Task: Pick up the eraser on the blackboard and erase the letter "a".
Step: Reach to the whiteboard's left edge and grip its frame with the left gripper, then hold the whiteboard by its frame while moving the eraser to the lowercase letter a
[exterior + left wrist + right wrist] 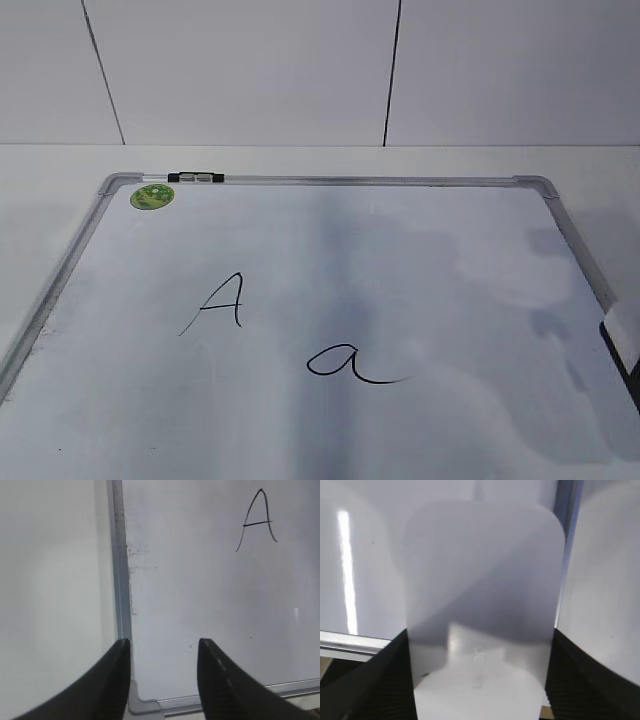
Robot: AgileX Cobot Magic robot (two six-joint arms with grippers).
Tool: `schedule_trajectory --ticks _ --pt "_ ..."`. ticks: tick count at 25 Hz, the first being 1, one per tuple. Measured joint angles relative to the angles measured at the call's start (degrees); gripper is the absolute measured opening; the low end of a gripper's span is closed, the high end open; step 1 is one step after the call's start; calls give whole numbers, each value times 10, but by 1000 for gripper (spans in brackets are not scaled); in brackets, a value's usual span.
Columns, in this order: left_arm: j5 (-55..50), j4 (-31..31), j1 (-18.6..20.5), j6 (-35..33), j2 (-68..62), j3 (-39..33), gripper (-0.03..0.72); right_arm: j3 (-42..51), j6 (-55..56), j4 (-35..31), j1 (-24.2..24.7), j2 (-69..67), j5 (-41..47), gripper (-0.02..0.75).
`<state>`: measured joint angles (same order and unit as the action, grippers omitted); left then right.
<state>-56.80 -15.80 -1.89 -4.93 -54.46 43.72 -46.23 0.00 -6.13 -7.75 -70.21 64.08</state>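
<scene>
My left claw (162, 652) hangs over the near left corner of the blackboard (420, 240), its two dark fingers (112, 680) spread apart with nothing between them; one finger sits over the grey frame (120, 570), the other over the white surface. Up ahead of it in my left wrist view stands the capital "A" (257, 520). From the exterior view, the green sticker (152, 196) sits in the far left corner, with a small black-and-clear clip (196, 178) on the top rail just beside it. The capital "A" (220, 303) is left of centre, and the letter "a" (352, 364) lies to its right and nearer the front, unsmudged, its tail trailing rightward. At the far right edge the eraser (625, 335) shows as a white block with a black underside. My right claw (479, 655) has the eraser (485, 580) between its fingers (380, 680), both pressed against its sides, above the board's right rail.
</scene>
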Motion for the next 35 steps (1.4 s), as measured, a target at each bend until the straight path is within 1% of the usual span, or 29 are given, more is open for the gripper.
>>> schedule_trajectory --ticks 4,7,13,19,23,31,35 --pt "1 -3 0 0 -100 41 385 0 0 -16 0 0 -17 571" --pt "13 -4 0 0 -155 59 398 -1 0 -34 0 0 -25 571" --pt "44 -6 0 -10 -236 85 401 -1 -20 -45 -1 -5 -31 571" --pt "78 -3 0 -27 -307 101 401 -19 -27 -46 -41 -53 -33 571" --pt "97 6 0 -36 -345 109 401 -58 -27 -46 -53 -90 -36 571" --pt "102 11 0 -53 -427 174 400 -105 -27 -39 -58 -135 -34 571" --pt "101 13 0 -68 -465 199 380 -110 -28 -36 -60 -141 -34 570"
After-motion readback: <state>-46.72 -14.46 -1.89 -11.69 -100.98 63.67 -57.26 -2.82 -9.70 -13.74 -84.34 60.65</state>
